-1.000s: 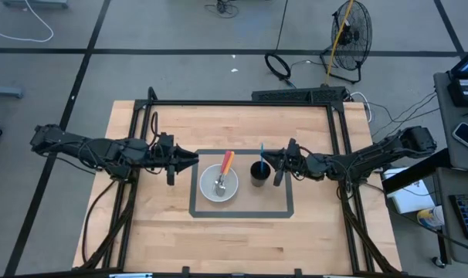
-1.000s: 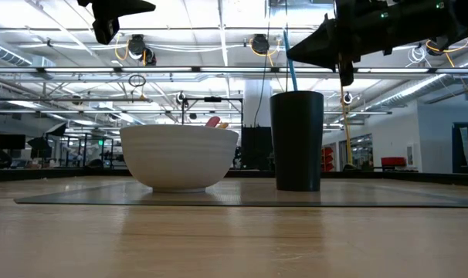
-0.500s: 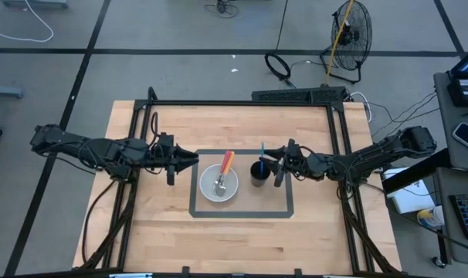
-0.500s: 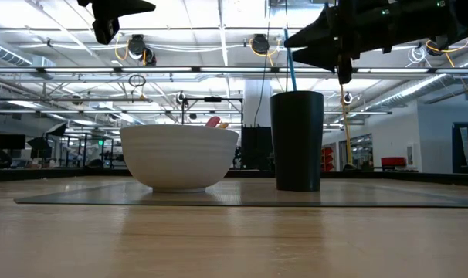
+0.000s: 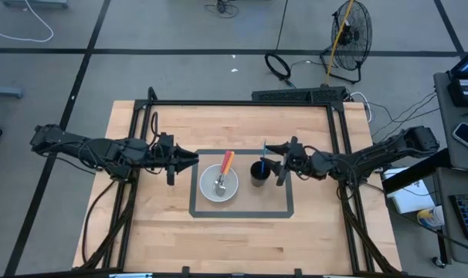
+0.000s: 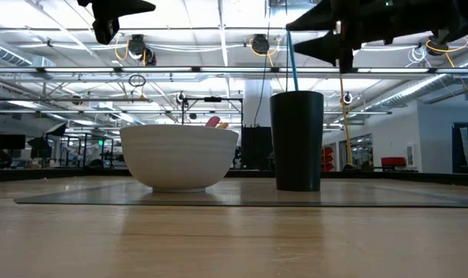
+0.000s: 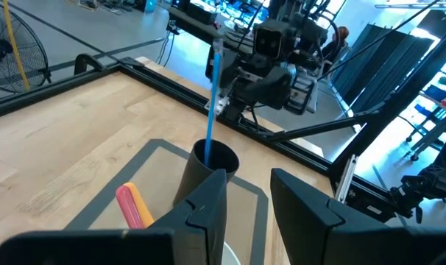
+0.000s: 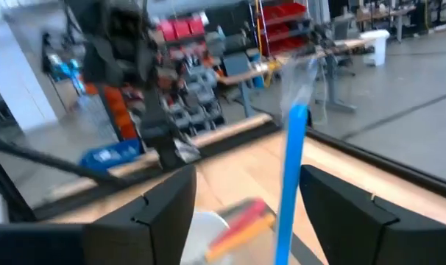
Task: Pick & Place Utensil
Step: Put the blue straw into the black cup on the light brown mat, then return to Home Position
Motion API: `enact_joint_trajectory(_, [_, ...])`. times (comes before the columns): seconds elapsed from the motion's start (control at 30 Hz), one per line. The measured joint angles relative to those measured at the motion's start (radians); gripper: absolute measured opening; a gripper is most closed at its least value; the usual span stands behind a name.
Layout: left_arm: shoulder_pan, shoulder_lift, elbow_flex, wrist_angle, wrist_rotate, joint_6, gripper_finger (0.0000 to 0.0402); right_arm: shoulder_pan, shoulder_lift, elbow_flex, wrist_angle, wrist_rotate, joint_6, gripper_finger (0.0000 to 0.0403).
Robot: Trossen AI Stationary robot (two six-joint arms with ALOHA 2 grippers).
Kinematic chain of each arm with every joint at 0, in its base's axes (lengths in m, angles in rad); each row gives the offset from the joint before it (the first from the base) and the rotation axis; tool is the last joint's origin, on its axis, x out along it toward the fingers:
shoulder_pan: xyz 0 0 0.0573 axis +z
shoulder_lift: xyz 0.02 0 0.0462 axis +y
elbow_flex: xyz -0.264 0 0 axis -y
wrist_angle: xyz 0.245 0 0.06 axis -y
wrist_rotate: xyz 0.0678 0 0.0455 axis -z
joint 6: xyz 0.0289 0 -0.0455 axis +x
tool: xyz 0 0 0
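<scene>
1. Surface: pale wooden table [image 5: 242,232] with a black frame along its edges; a grey-bordered mat [image 5: 242,210] lies at its middle.
2. On the mat: white bowl [image 5: 219,184] and, just to its right, a tall black cup [image 5: 259,173], near each other but apart.
3. Bowl holds two utensils, one with a red handle and one with an orange handle [image 5: 227,162], the handles leaning over the far rim.
4. Task's thing: blue-handled utensil [image 5: 263,148] stands in the black cup, handle sticking up above the rim, slightly tilted.
5. Right gripper [image 5: 278,161] sits just right of the cup, above table level; jaws spread wide, the blue handle between them right up against one finger, with a clear gap only on the other side, not gripped.
6. Left gripper [image 5: 189,161] hovers left of the bowl; jaws stand partly apart, holding nothing.
7. Room, from above: grey floor with dark tape lines, a floor fan [image 5: 350,31] beyond the table's far right corner, loose cables nearby.
8. Room, from table height: ceiling trusses and strip lights, shelving in the background.
</scene>
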Motion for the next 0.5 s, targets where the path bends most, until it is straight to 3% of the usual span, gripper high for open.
enact_joint_trajectory(0.1, [0.0,0.0,0.0,0.0,0.0,0.0,0.0113,0.0,-0.003,0.004,-0.065,0.024,0.01,0.0247])
enact_joint_trajectory(0.5, [0.0,0.0,0.0,0.013,0.0,0.002,0.0113,-0.001,-0.088,0.005,0.016,0.075,-0.128,0.0254])
